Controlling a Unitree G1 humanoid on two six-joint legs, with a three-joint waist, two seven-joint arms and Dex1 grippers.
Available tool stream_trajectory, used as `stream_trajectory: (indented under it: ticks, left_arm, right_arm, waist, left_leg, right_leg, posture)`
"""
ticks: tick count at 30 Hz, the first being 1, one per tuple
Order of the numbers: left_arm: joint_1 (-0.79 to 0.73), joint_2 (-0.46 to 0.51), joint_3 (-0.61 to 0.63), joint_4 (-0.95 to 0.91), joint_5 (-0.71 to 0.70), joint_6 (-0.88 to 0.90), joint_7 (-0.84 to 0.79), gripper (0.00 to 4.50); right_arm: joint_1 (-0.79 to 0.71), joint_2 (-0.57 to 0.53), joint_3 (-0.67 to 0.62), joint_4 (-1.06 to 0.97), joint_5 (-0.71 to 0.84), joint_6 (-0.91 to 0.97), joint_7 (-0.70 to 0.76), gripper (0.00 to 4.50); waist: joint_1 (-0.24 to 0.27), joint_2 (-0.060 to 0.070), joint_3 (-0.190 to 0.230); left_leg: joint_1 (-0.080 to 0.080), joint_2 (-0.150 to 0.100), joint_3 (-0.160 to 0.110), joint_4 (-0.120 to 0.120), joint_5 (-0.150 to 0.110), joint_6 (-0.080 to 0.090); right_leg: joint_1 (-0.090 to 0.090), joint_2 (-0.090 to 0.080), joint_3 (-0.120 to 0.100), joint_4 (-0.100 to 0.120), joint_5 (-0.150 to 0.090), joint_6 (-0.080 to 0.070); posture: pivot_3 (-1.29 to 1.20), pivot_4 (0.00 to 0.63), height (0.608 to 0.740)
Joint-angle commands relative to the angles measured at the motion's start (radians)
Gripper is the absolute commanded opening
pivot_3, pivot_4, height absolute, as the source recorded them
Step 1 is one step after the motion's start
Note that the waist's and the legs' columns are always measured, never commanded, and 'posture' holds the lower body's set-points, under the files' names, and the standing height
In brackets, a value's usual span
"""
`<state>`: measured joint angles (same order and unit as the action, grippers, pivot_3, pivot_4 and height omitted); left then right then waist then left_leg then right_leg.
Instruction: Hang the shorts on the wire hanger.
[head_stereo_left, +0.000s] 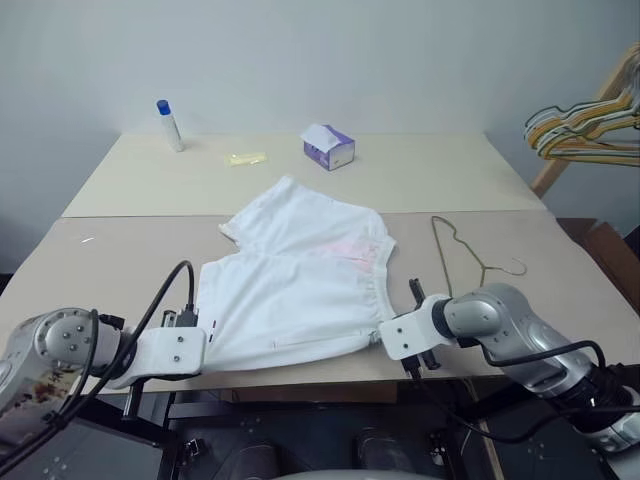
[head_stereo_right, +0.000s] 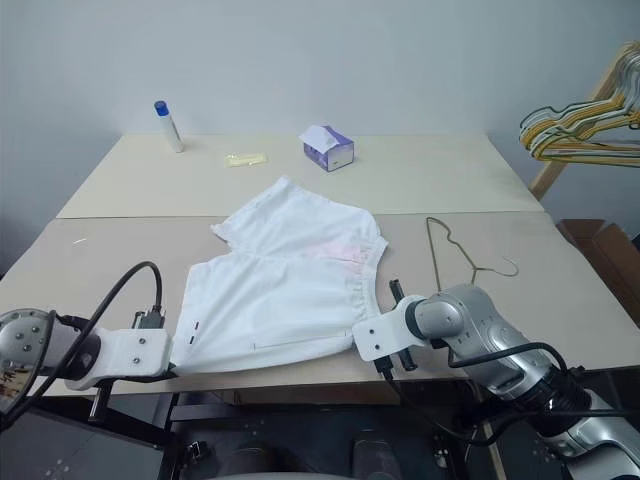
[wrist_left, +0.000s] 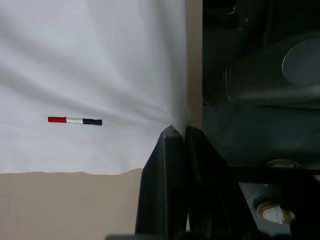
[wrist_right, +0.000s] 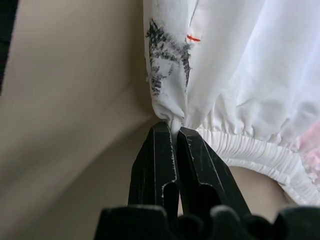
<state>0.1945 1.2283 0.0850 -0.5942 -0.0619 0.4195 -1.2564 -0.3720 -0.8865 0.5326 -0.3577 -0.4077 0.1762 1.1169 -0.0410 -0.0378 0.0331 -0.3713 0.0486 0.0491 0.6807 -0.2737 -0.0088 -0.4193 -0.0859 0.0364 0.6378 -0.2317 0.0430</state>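
Note:
The white shorts (head_stereo_left: 295, 285) lie spread on the table's near half, their gathered waistband toward the right and a faint pink print near it. My left gripper (wrist_left: 177, 131) is shut on the cloth's near-left corner, right at the table's front edge. My right gripper (wrist_right: 174, 126) is shut on the near end of the elastic waistband (wrist_right: 240, 150), beside a dark smudge (wrist_right: 165, 55) on the cloth. The wire hanger (head_stereo_left: 437, 245), thin and olive-grey, lies flat on the table just right of the shorts, apart from them.
At the back of the table stand a purple tissue box (head_stereo_left: 330, 147), a white bottle with a blue cap (head_stereo_left: 170, 125) and a small yellow scrap (head_stereo_left: 247, 158). Bunched hangers (head_stereo_left: 585, 125) hang on a wooden rack at the far right. The front table edge (head_stereo_left: 300, 378) runs just below both grippers.

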Motion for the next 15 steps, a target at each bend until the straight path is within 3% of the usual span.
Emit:
stream_trajectory:
  ticks: [1,6,11,13,15]
  left_arm:
    - [-0.017,0.002,0.005,0.005,-0.010,-0.035,0.003,0.67]
    - [-0.022,0.006,0.056,0.045,-0.064,-0.072,-0.032,2.36]
    - [-0.038,-0.028,0.205,0.082,-0.187,-0.080,-0.074,3.99]
    - [-0.100,-0.099,0.237,0.096,-0.275,-0.091,-0.044,4.48]
    - [-0.178,-0.171,0.229,0.107,-0.335,-0.078,0.005,4.48]
  right_arm:
    - [-0.001,-0.023,-0.052,-0.018,-0.002,-0.011,0.015,0.89]
    - [0.009,-0.023,-0.128,-0.080,0.117,0.036,0.069,2.72]
    - [0.043,-0.055,-0.296,-0.158,0.285,0.226,0.120,4.47]
    - [0.019,-0.009,-0.368,-0.144,0.316,0.364,0.054,4.50]
    - [-0.006,0.021,-0.411,-0.109,0.330,0.481,0.004,4.50]
  waist:
    - [0.000,0.000,0.000]
    - [-0.001,0.000,0.000]
    - [0.000,0.000,0.000]
    - [0.001,0.000,0.000]
    - [0.001,0.000,0.000]
  left_leg:
    - [0.000,0.000,0.000,0.000,0.000,0.000]
    - [0.001,0.000,0.000,0.000,0.000,0.000]
    - [0.001,0.000,0.000,0.000,0.000,0.000]
    - [0.002,0.000,0.000,0.000,0.000,0.000]
    - [0.003,0.000,0.000,0.000,0.000,0.000]
  right_leg:
    - [0.000,0.000,0.000,0.000,0.000,0.000]
    - [0.000,0.000,0.000,0.002,-0.001,-0.001]
    - [0.000,0.000,0.000,0.002,-0.001,-0.001]
    - [0.001,0.000,0.000,0.003,-0.001,-0.001]
    - [0.002,0.000,0.000,0.003,-0.001,-0.001]
  posture:
    - [-0.02,0.000,0.740]
    - [-0.02,0.000,0.740]
    - [-0.03,0.000,0.740]
    - [-0.03,0.000,0.740]
    - [-0.03,0.000,0.740]
